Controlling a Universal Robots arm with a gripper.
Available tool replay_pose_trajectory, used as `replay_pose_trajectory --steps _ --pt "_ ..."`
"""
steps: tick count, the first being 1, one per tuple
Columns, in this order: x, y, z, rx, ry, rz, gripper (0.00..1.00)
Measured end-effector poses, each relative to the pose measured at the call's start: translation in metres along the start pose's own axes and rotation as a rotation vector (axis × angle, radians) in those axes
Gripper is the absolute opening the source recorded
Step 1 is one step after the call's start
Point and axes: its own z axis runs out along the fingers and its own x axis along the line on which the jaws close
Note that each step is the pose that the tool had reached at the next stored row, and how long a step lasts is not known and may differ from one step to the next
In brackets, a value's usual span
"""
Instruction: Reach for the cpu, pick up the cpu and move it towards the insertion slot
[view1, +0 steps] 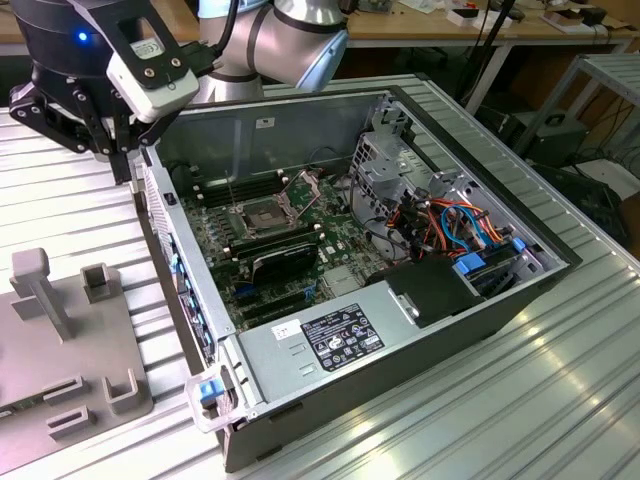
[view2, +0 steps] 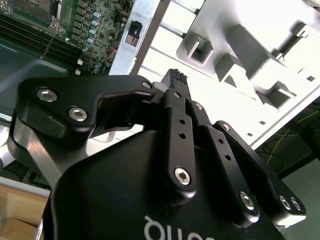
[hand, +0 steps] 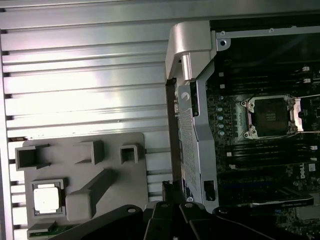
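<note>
The cpu (hand: 46, 198), a small silver square, lies in a pocket of the grey fixture plate (hand: 115, 165) beside the open computer case. The insertion slot (view1: 258, 215) is a silver-framed square socket with a dark centre on the motherboard, also seen in the first wrist view (hand: 270, 116). My black gripper (view1: 118, 160) hangs above the case's wall on the exterior view's left, between the fixture plate and the socket. In both wrist views its fingertips (hand: 172, 192) (view2: 175, 77) meet, shut, with nothing between them. It is well apart from the cpu.
The case's side wall (hand: 182, 130) stands between plate and motherboard. Inside are a black ribbed shroud (view1: 283, 262), memory slots, a drive cage (view1: 385, 165), coloured cables (view1: 455, 225) and the power supply (view1: 330, 340). The plate (view1: 60, 340) carries upright posts on a ribbed aluminium table.
</note>
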Motion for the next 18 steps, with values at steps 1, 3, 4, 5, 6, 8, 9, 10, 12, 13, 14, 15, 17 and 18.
replay_pose_trajectory --steps 1,3,4,5,6,8,9,10,12,13,14,15,17,18 --pt "0.0006 0.0 0.0 0.0 0.0 0.0 0.11" --pt "0.0019 -0.0002 0.0 -0.0001 0.0 0.0 0.11" --pt "0.0027 -0.0002 0.0 0.0 0.0 0.0 0.11" --pt "0.0032 -0.0002 0.0 0.0 0.0 0.0 0.11" --pt "0.0043 -0.0003 0.0 0.0 0.0 0.0 0.11" --pt "0.0056 -0.0004 0.0 0.0 0.0 0.0 0.11" --pt "0.0062 -0.0005 0.0 0.0 0.0 0.0 0.11" --pt "0.0069 -0.0005 -0.0001 0.0 0.0001 0.0 0.11" --pt "0.0084 -0.0006 -0.0001 0.0 0.0 0.0 0.11" --pt "0.0097 -0.0007 -0.0001 0.0 0.0 0.0 0.11" --pt "0.011 -0.0008 -0.0001 0.0 0.0 0.0 0.11" --pt "0.0121 -0.0009 -0.0001 0.0 0.0 0.0 0.11" --pt "0.0143 -0.0011 -0.0001 0.0 0.0 0.0 0.11" --pt "0.015 -0.0011 -0.0001 0.0 0.0 0.0 0.11"
